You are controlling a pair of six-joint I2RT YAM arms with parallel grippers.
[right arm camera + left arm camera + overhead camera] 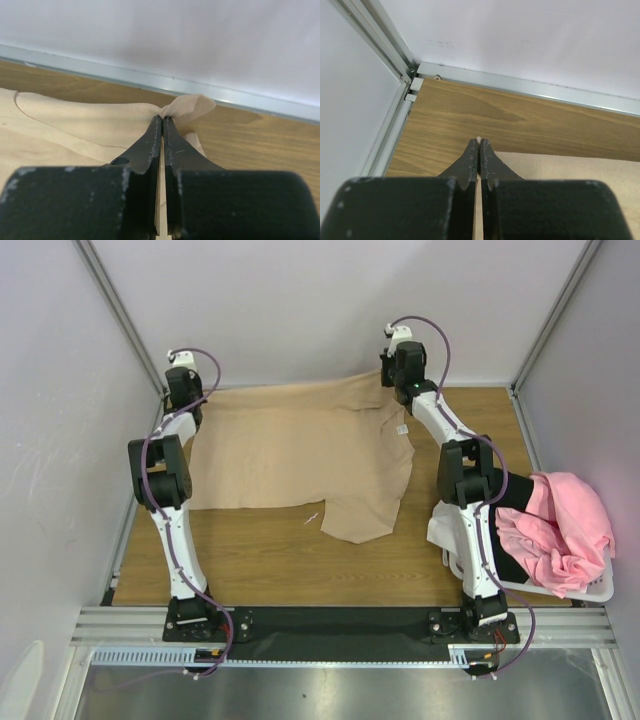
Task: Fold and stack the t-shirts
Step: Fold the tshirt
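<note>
Right gripper [162,118], jaws pressed together, pinches a bunched corner of the tan t-shirt [300,450], upper centre; left gripper [478,141], equally closed, nips its upper-left edge. Shirt lies spread across the table [260,565]; pink t-shirt [560,530] at right edge.

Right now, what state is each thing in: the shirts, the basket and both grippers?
tan shirt, spread out on the table, far corners pinched
basket, loaded with clothes
pink shirt, crumpled in the basket
left gripper, shut on tan shirt
right gripper, shut on tan shirt
</note>
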